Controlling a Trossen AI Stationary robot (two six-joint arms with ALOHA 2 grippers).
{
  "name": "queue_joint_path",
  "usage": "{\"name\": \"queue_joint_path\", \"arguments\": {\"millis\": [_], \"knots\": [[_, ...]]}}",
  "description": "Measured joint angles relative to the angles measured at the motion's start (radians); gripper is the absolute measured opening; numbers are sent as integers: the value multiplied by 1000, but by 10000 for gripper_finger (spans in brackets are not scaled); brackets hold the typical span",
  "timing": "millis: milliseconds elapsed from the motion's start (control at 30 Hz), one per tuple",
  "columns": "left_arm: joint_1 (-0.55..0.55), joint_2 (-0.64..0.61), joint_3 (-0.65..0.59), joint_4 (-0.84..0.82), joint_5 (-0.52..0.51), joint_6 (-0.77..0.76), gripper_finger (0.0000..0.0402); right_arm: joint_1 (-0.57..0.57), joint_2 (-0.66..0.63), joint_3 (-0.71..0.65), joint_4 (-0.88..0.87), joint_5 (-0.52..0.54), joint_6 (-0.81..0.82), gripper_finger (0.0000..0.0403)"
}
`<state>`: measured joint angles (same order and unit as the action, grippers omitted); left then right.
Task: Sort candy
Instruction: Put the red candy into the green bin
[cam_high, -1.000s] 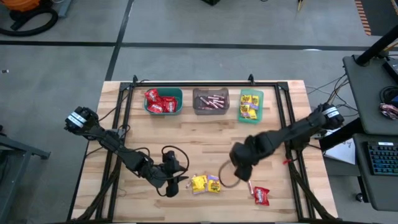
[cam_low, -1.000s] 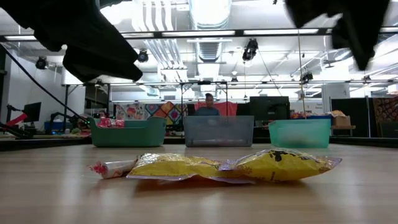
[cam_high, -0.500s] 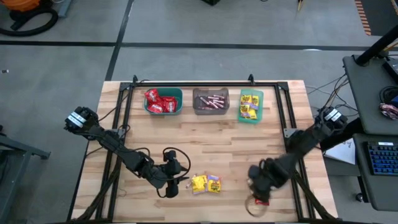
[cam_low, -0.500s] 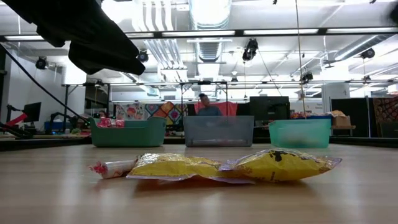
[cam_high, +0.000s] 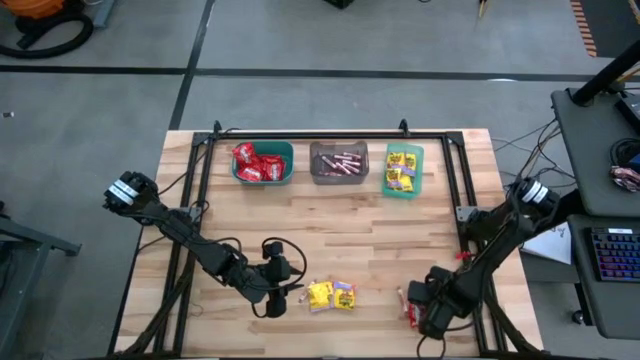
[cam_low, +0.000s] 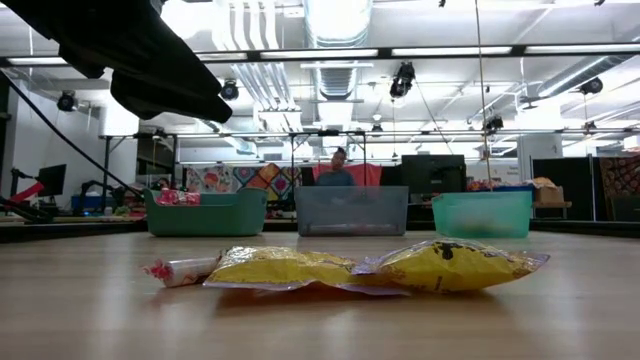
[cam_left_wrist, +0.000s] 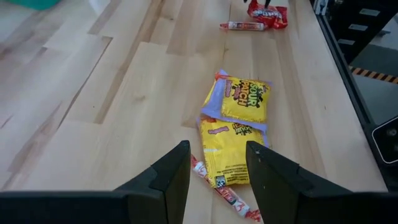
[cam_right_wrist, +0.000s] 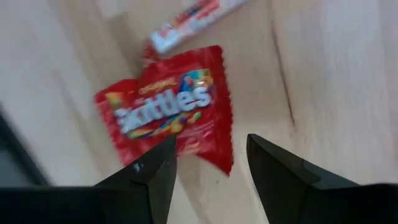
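Observation:
My left gripper (cam_left_wrist: 217, 171) is open low over the table's near middle (cam_high: 287, 298). A thin pinkish stick (cam_left_wrist: 214, 182) lies flat below and just ahead of its fingers, apart from them. Two yellow packets (cam_left_wrist: 244, 99) (cam_left_wrist: 227, 149) lie just ahead, also shown in the low view (cam_low: 280, 268) (cam_low: 455, 265). My right gripper (cam_right_wrist: 208, 168) is open just above a red packet (cam_right_wrist: 168, 118) near the near right corner (cam_high: 424, 314), its fingers over the packet's edge. Another stick (cam_right_wrist: 193, 25) lies beside that packet. I see no contact.
Along the far edge stand a teal bin (cam_high: 263, 175) holding red packets, a grey bin (cam_high: 338, 175) with sticks and a green bin (cam_high: 403, 185) with yellow packets. A black frame (cam_high: 455, 200) borders the table. A person (cam_low: 335, 170) sits beyond the bins.
My right arm has swung from the table's middle toward the near right corner and come down over the red packet. The left arm and all the candy have stayed put.

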<state>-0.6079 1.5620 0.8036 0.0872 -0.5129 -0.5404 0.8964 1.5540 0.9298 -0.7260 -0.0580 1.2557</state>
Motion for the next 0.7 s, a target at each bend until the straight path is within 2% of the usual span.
{"name": "queue_joint_path", "arguments": {"millis": [200,300,433,633,700], "knots": [[0,0,0,0,0,0,139,-4,81,2,8,10,1,183],[0,0,0,1,0,0,139,-4,114,1,9,13,-10,168],[0,0,0,1,0,0,139,-4,130,1,13,18,-10,127],[0,0,0,1,-8,0,139,-5,115,1,4,40,-17,31],[0,-1,0,1,-34,-7,139,-5,105,0,3,45,-18,17]]}}
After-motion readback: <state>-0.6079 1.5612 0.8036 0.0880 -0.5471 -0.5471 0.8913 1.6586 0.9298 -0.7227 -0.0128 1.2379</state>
